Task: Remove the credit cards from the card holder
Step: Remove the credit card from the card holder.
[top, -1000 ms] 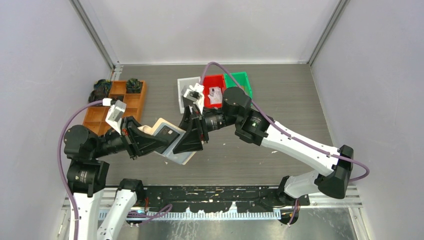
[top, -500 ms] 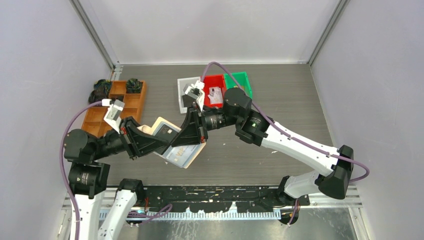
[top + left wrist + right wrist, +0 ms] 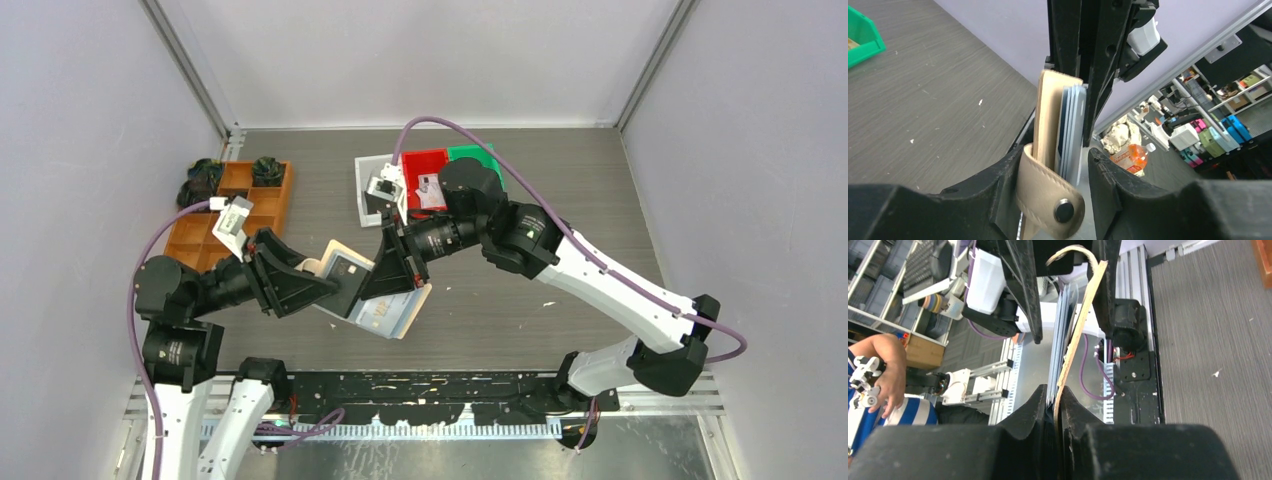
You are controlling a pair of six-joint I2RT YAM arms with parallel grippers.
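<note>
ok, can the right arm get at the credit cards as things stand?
Likely yes: the right fingers are shut on the edge of the credit cards, but a tan leaf of the card holder looks caught in the same pinch.

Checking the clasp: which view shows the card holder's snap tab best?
Left wrist: the snap tab hangs unfastened, stud facing the camera. Top external doesn't show it clearly; right wrist shows the card holder edge-on.

The card holder (image 3: 1048, 115) was tan, its snap tab (image 3: 1045, 192) the same tan with a dark stud. The credit cards (image 3: 1074, 125) looked pale grey and white, one perhaps blue-edged. The surface (image 3: 560, 200) was grey wood-grain. It carried a red bin (image 3: 425, 160), a green bin (image 3: 478, 153) and an orange-brown tray (image 3: 185, 235).
</note>
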